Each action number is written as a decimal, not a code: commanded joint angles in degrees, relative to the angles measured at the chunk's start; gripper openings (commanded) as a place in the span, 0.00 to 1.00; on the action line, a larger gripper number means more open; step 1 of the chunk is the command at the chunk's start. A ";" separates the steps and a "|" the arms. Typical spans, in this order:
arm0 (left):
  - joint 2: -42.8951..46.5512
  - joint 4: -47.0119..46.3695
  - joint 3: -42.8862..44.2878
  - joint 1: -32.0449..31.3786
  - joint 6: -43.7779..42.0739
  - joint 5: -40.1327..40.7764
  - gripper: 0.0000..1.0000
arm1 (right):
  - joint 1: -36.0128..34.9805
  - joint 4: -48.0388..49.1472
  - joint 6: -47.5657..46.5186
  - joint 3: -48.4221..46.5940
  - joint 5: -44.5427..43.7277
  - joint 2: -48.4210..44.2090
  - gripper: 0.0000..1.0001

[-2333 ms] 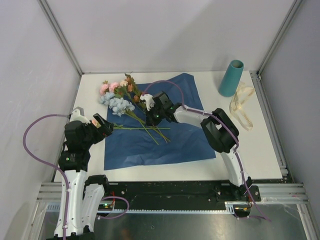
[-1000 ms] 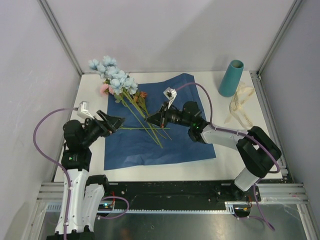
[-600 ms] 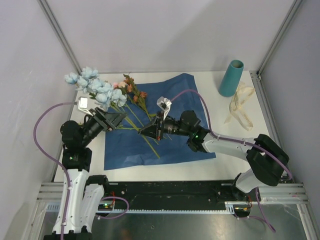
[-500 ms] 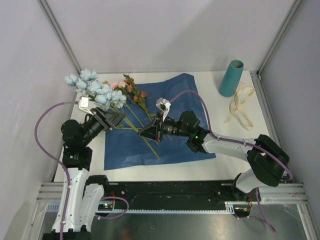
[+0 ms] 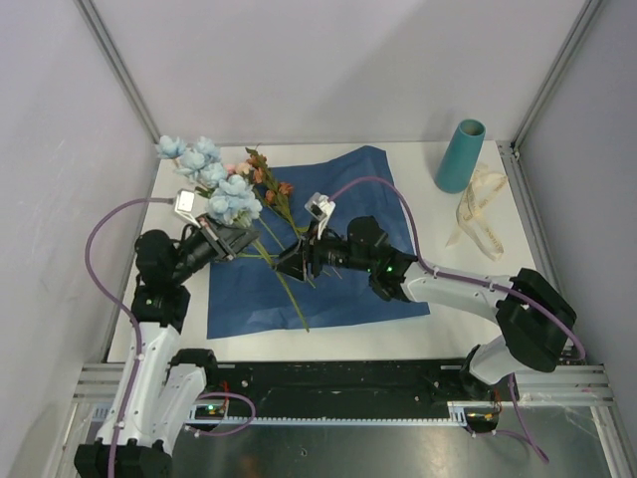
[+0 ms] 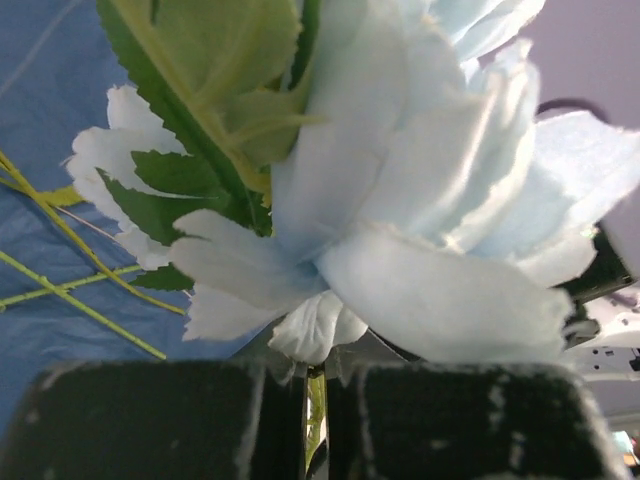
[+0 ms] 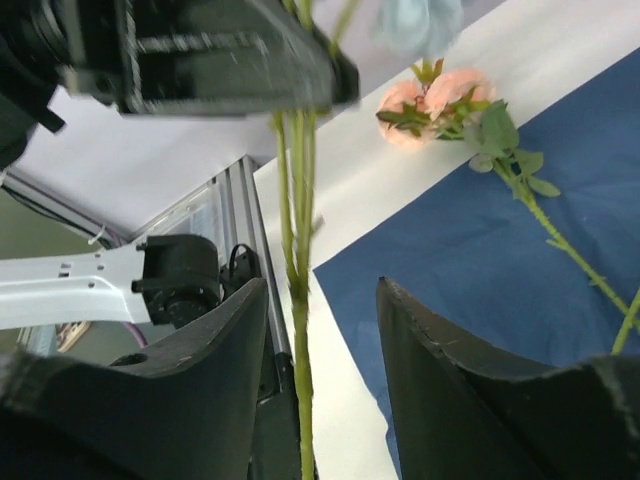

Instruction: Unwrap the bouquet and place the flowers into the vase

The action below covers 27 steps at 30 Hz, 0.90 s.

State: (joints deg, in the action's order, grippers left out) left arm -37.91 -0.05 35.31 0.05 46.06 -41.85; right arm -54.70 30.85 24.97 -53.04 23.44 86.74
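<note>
Clamping blue blossoms (image 5: pixel 227 194), left pincer (image 5: pixel 244 242); right pincer (image 5: pixel 289 261) agape.

Table (image 5: pixel 418 174): white, flat. Paper (image 5: pixel 348 179): one dark blue sheet, creased, spread flat over the left and middle of the table. Vase (image 5: pixel 459 156): teal, upright on bare table at the far right corner, well apart from the paper. Ribbon (image 5: pixel 481 209): cream, in loose loops just beside the vase, along the right edge. Roses (image 7: pixel 430 98): pink, lying on bare table just past the paper's far left edge. Rust blooms (image 5: pixel 261 167): beside the roses, seemingly on the paper's edge.
</note>
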 commanded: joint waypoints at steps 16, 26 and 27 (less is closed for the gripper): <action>-0.65 4.31 1.28 -5.69 -8.39 0.32 0.00 | -4.01 -7.68 -5.59 -13.31 -8.19 5.91 0.41; 0.84 7.51 1.82 -5.75 -9.97 -1.00 0.70 | -4.37 -7.75 -9.04 -13.41 -13.28 3.72 0.00; 0.96 8.27 1.89 -5.76 -10.48 -1.11 0.80 | -4.11 -7.96 -9.80 -13.41 -14.45 2.83 0.00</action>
State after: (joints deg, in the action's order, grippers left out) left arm -38.02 5.89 35.35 -5.39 37.58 -41.15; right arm -59.02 21.78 19.07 -63.83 14.04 92.66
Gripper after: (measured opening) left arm 0.651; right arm 0.047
